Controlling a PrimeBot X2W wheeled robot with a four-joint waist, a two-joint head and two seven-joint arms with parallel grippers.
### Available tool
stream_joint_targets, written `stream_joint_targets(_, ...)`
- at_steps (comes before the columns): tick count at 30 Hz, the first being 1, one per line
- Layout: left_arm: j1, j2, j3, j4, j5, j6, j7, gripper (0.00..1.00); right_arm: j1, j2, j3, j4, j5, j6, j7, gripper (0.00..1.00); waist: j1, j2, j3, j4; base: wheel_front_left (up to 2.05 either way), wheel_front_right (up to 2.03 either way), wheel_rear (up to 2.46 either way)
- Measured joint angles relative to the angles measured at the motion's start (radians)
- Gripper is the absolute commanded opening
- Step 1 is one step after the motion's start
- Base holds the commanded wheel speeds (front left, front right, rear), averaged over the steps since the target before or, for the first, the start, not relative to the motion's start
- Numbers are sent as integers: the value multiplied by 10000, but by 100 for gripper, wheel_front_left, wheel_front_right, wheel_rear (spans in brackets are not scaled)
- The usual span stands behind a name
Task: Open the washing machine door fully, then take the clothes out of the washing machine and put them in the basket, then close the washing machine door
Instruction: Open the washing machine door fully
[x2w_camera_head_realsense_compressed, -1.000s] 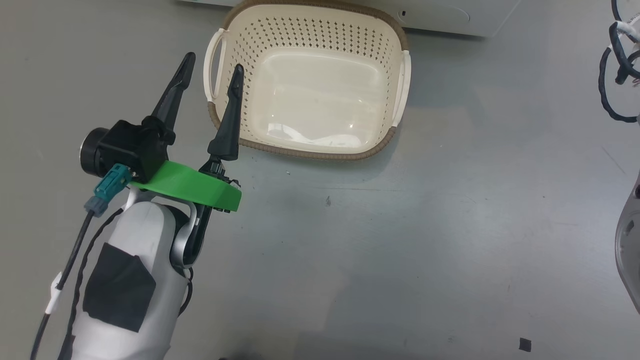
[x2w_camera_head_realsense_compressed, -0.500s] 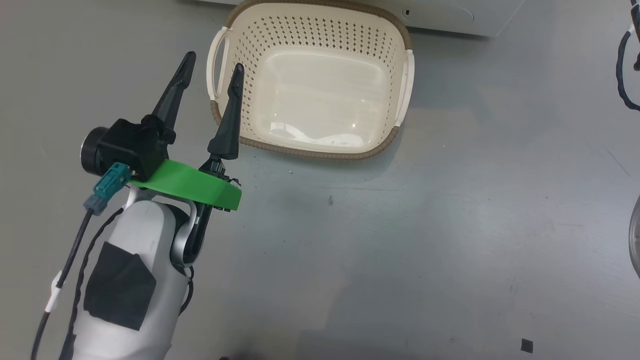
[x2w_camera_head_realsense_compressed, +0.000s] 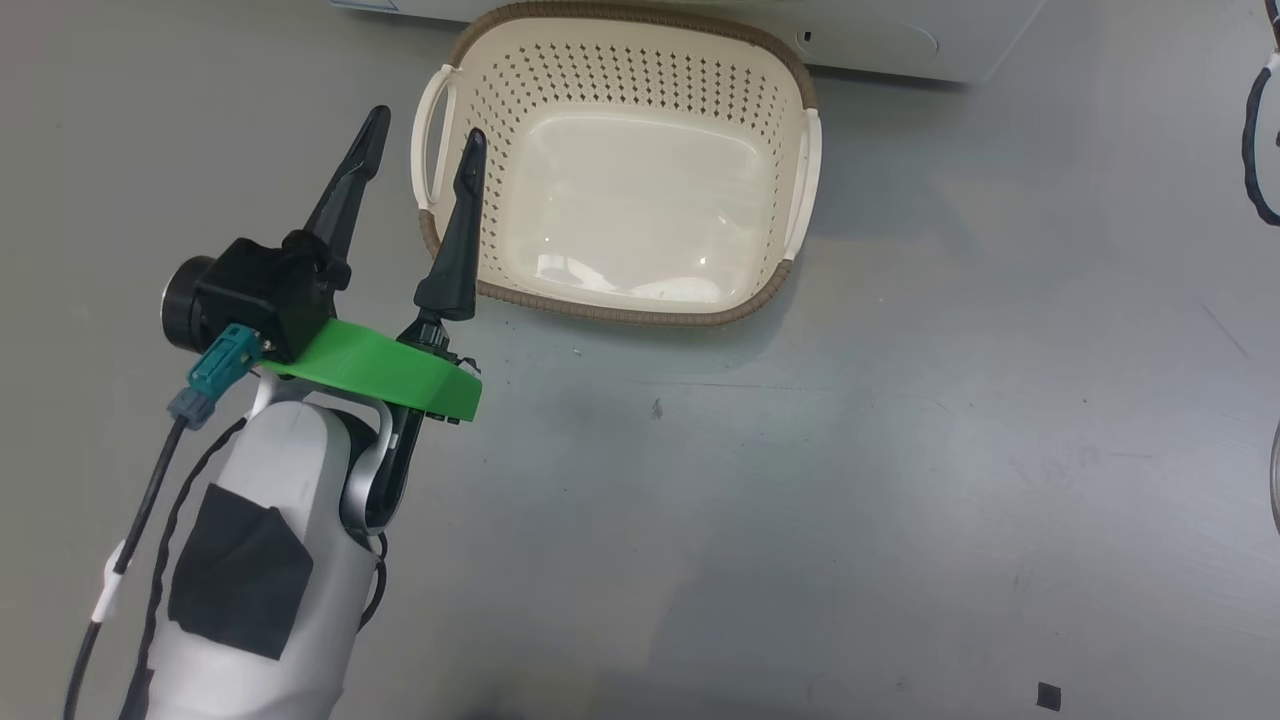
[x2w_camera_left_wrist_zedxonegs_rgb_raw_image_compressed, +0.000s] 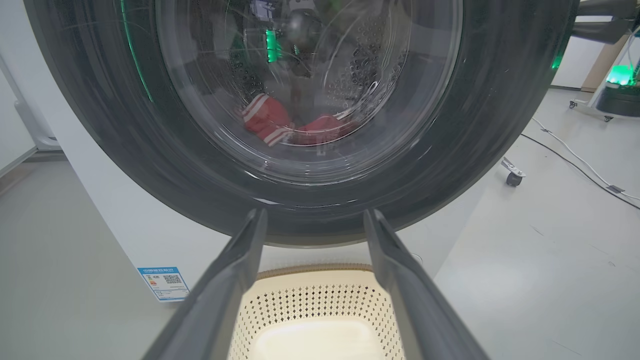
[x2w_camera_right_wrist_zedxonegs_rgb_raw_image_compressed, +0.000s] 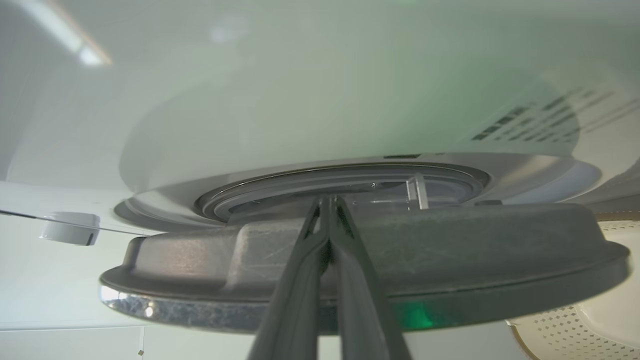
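Left wrist view, clothes (x2w_camera_left_wrist_zedxonegs_rgb_raw_image_compressed: 267, 120) dim behind washing machine door (x2w_camera_left_wrist_zedxonegs_rgb_raw_image_compressed: 100, 130), basket (x2w_camera_left_wrist_zedxonegs_rgb_raw_image_compressed: 320, 300) cropped

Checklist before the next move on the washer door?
1. Washing machine door fully open: not ok, only ajar.
2. Right gripper shut, tips by the door's inner face: ok.
3. Its tips touching the door: cannot tell.
4. Left gripper open, empty, beside the basket: ok.
5. Basket empty, on the floor: ok.
6. Clothes inside, seen through the glass: ok.

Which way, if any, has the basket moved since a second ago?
No. The basket keeps its spacing from the dark floor speck; the camera shifted slightly.
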Motion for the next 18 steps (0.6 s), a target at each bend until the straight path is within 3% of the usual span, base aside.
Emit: stream_joint_targets(18, 12, -48, 104, 192, 19, -29, 0, 100, 475, 71, 123, 324, 476, 593, 1191, 0, 0, 0, -387, -78, 0, 0, 0)
